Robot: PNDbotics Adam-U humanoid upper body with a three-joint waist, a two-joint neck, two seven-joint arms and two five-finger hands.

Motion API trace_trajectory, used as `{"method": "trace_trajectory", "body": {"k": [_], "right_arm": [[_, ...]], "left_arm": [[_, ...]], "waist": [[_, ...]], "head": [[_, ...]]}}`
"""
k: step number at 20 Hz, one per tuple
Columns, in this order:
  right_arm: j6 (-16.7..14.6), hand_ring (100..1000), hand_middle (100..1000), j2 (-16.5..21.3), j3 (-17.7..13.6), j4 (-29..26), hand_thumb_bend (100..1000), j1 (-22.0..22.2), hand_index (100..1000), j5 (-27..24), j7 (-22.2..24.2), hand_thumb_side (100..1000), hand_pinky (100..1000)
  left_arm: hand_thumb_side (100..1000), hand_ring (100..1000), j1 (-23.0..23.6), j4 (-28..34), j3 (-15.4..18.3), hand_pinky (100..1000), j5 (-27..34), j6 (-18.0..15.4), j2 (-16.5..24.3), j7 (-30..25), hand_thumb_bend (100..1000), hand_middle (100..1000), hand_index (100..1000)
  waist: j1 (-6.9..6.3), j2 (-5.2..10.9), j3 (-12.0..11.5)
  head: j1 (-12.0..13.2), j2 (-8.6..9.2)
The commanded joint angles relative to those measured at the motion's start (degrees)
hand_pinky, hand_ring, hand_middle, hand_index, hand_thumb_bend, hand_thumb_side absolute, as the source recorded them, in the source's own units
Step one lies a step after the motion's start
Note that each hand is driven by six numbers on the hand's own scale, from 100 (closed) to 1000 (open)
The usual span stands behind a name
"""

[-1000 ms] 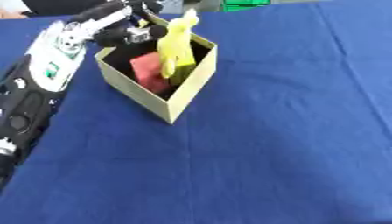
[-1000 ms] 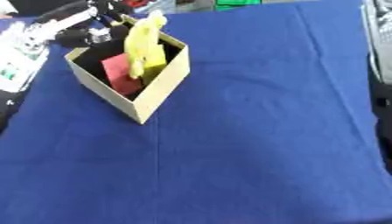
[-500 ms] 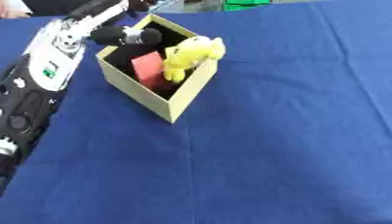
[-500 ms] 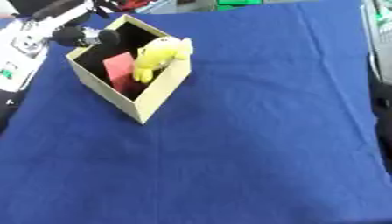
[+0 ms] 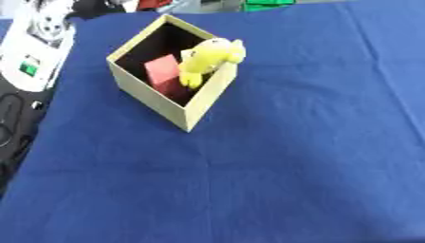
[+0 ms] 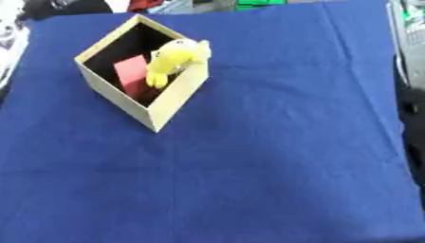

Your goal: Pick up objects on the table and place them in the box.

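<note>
An open cardboard box (image 5: 202,99) stands on the blue cloth at the upper left, turned cornerwise. Inside it a red block (image 5: 163,72) leans against the wall. A yellow plush toy (image 5: 208,56) lies draped over the box's right rim, head over the inside and tail end on the rim. My left arm, with its white cover (image 5: 35,51), runs along the left edge. Only a dark bit of my left hand (image 5: 89,6) shows at the top edge, away from the box. My right hand shows in neither view.
The blue cloth (image 6: 274,156) covers the whole table in front of and right of the box. Grey equipment (image 6: 408,28) stands past the table's right edge. Green and red things (image 5: 267,4) lie beyond the far edge.
My left hand let go of the yellow toy, which tipped over onto the box's right rim. The hand then drew back up and left, off the box.
</note>
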State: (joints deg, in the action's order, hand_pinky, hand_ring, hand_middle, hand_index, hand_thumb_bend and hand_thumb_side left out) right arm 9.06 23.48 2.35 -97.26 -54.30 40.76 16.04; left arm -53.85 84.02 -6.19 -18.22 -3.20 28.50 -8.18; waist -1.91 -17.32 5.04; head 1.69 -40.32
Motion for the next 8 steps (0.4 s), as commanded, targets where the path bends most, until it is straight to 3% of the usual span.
{"method": "trace_trajectory", "body": {"k": [1, 4, 8], "right_arm": [[-0.1, 841, 773, 0.8, -0.7, -1.4, 100, -0.5, 818, 0.5, -0.5, 880, 903], [-0.3, 843, 771, 0.9, -0.9, -1.7, 100, 0.0, 816, 0.4, -1.4, 868, 902], [-0.6, 842, 768, 1.2, -1.3, -2.4, 100, 0.8, 816, -0.1, -3.8, 848, 898]], "left_arm": [[990, 812, 1.0, 7.2, 2.2, 785, 4.3, 3.1, 2.8, 3.9, 569, 805, 904], [1000, 781, 4.9, 13.5, 4.7, 780, 9.5, 6.6, 3.3, 9.8, 443, 783, 888], [1000, 767, 11.5, 22.3, 8.0, 775, 14.7, 10.4, 2.7, 18.0, 439, 769, 868]], "waist": [[0.26, 1.85, -0.2], [0.52, 2.38, -0.8], [0.8, 2.72, -1.6]], "head": [[-0.3, -0.69], [-0.3, -1.25], [0.7, -1.64]]}}
